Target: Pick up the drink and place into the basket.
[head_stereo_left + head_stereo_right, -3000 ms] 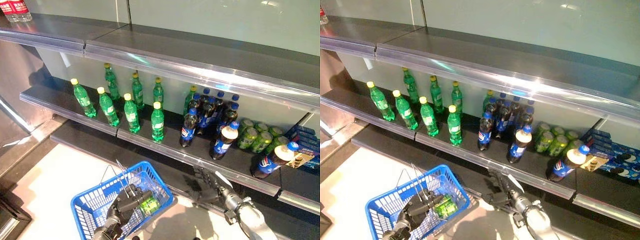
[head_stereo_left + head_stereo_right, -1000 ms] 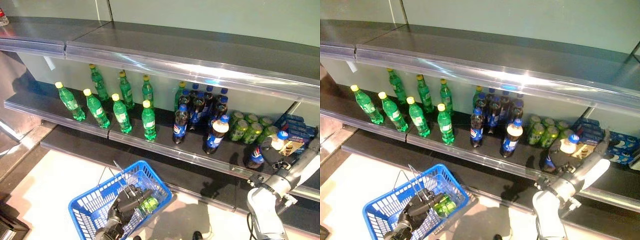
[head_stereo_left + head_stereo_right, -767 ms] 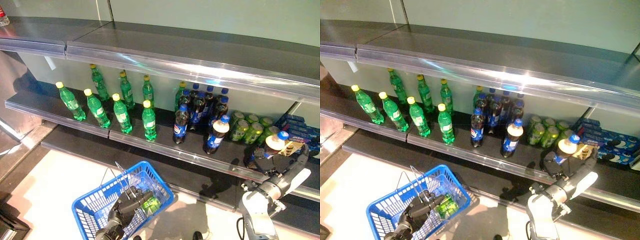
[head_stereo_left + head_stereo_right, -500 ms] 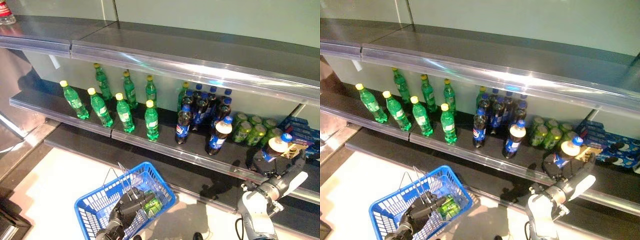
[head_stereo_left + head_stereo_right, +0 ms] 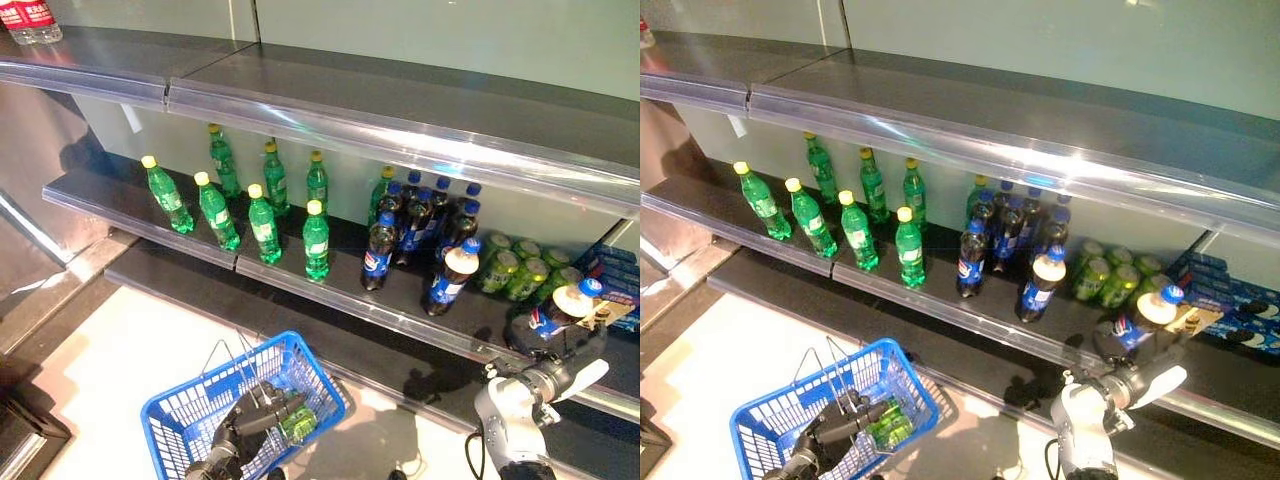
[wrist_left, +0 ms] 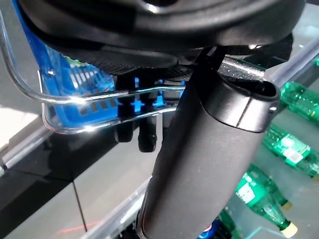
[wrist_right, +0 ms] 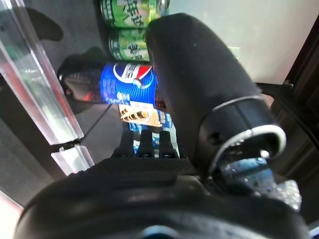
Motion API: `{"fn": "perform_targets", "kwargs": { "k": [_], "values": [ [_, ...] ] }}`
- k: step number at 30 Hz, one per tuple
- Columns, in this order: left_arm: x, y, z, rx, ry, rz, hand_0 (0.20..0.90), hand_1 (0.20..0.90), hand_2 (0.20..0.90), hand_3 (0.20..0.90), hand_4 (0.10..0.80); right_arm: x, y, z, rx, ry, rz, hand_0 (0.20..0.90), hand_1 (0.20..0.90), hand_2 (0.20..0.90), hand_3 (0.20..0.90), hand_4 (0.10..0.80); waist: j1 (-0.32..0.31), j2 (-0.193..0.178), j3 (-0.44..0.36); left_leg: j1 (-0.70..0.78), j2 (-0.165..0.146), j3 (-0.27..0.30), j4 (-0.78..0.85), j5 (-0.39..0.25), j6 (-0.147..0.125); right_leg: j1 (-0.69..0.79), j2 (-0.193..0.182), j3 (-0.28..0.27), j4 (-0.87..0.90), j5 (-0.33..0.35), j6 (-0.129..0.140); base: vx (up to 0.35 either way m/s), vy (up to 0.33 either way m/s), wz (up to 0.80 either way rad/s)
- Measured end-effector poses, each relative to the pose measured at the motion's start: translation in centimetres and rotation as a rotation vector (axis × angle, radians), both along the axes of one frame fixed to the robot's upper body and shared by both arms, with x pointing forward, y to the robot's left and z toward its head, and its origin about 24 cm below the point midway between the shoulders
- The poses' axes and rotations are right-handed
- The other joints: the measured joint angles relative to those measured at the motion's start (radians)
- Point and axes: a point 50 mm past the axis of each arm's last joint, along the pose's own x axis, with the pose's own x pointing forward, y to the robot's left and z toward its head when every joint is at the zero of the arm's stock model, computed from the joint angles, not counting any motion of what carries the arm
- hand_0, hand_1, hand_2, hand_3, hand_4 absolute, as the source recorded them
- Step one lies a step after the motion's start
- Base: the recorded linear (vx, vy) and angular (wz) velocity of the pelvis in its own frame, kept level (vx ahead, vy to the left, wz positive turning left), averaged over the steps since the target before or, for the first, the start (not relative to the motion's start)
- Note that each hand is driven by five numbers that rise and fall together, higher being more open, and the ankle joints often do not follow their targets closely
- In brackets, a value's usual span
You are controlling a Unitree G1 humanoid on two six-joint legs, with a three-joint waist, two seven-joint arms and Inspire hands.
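Observation:
A cola bottle (image 5: 562,308) with a pale upper part and a blue cap stands at the right end of the middle shelf. My right hand (image 5: 540,345) reaches over the shelf's rail, and its fingers (image 7: 148,143) and thumb (image 7: 199,84) are open round the bottle's lower half (image 7: 127,82). At the lower left hangs the blue basket (image 5: 190,410). My left hand (image 5: 248,418) is shut on its wire handle (image 6: 99,94). A green drink (image 5: 298,425) lies inside the basket.
Green bottles (image 5: 262,225) stand on the shelf's left, dark cola bottles (image 5: 412,225) in the middle, green cans (image 5: 520,275) and blue packs (image 5: 615,275) at the right. A clear rail (image 5: 350,295) fronts the shelf. Another shelf (image 5: 400,115) overhangs above.
My right hand rose from below the shelf to the standing cola bottle and stayed open round it. The left hand kept hold of the basket. The camera shifted a little.

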Motion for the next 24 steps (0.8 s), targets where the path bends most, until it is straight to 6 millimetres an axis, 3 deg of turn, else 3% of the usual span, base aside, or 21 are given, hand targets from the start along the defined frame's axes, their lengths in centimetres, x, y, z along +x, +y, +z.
{"fn": "perform_targets", "kwargs": {
  "k": [13,24],
  "values": [
    [-0.3,0.1,-0.2,0.013,0.029,-0.049,0.3,0.3,0.3,0.2,0.1,0.3,-3.4,0.1,-0.03,0.032,-0.05,0.9,0.9,0.9,0.9,0.8,0.029,0.018,0.012,-0.004,0.001,-0.008,0.0,0.001,-0.001,0.001,0.001,-0.004,0.004,0.0,0.0,0.033,-0.038,0.02],
    [0.0,-0.1,-0.1,0.014,0.024,-0.065,0.3,0.3,0.3,0.2,0.1,1.0,-5.0,0.4,0.036,-0.004,-0.113,0.9,0.9,0.9,0.9,0.8,0.03,0.041,0.048,-0.02,0.001,-0.014,0.001,0.003,-0.002,-0.01,0.002,-0.007,0.004,0.0,-0.001,-0.007,-0.027,0.01]
  ]
}}
